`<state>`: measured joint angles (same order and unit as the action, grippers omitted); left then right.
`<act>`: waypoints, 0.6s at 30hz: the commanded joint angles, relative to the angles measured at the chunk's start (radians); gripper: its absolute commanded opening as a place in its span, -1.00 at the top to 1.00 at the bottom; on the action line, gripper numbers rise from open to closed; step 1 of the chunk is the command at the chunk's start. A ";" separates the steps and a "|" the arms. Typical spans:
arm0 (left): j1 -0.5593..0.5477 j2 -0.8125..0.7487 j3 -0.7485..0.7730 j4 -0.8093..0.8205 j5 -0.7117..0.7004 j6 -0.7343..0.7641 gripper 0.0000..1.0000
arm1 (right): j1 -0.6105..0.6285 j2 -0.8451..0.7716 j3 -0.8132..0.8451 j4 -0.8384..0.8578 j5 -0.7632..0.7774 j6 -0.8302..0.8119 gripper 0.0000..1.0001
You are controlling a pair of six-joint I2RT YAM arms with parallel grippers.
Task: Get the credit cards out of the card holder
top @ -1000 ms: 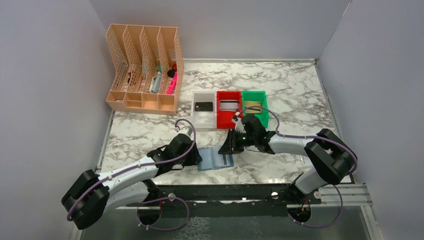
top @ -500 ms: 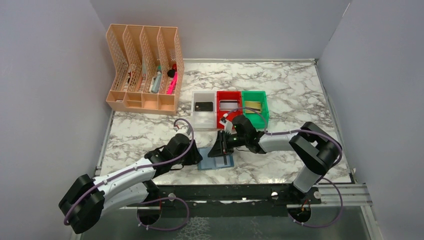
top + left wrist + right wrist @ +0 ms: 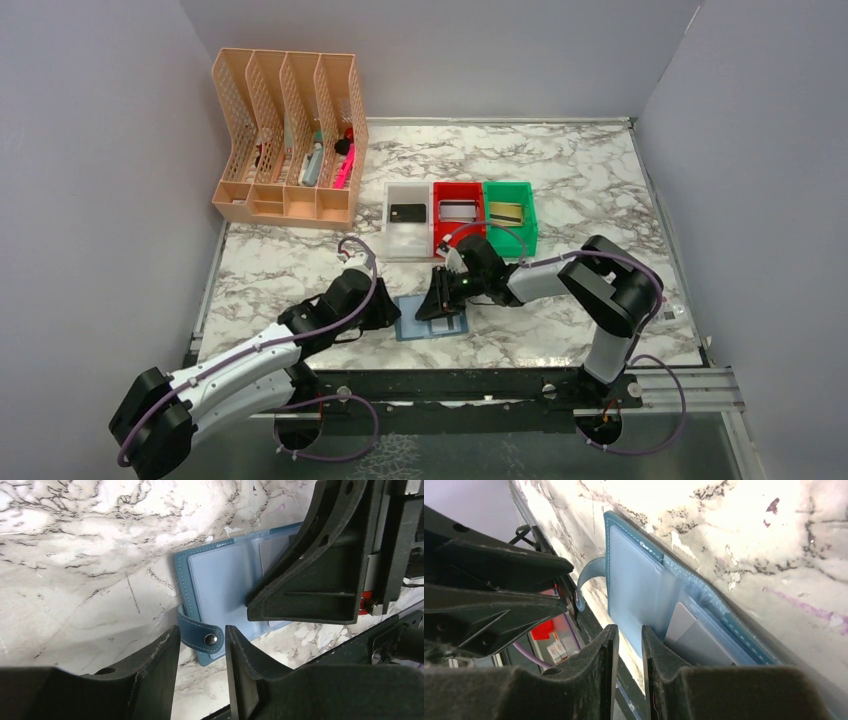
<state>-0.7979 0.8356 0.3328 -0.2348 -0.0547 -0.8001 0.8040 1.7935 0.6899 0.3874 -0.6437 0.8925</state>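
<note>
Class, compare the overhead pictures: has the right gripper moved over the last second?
Yes. The right gripper has shifted left, away from the green bin, and is now over the card holder.

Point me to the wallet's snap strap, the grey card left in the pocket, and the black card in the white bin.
snap strap [image 3: 202, 632]: left wrist view, on the blue tab beside the metal snap.
grey card [image 3: 691, 637]: right wrist view, on its exposed face.
black card [image 3: 407, 212]: top view, its middle, inside the white bin [image 3: 402, 245].
</note>
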 commanded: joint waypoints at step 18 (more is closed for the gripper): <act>0.003 -0.001 0.088 0.034 0.043 0.046 -0.15 | 0.014 -0.330 0.000 -0.381 0.461 -0.112 0.32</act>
<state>-0.7979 0.8051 0.3653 -0.2615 -0.0704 -0.7963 0.8124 1.5242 0.7166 0.1776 -0.4107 0.8146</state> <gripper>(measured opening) 0.561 0.335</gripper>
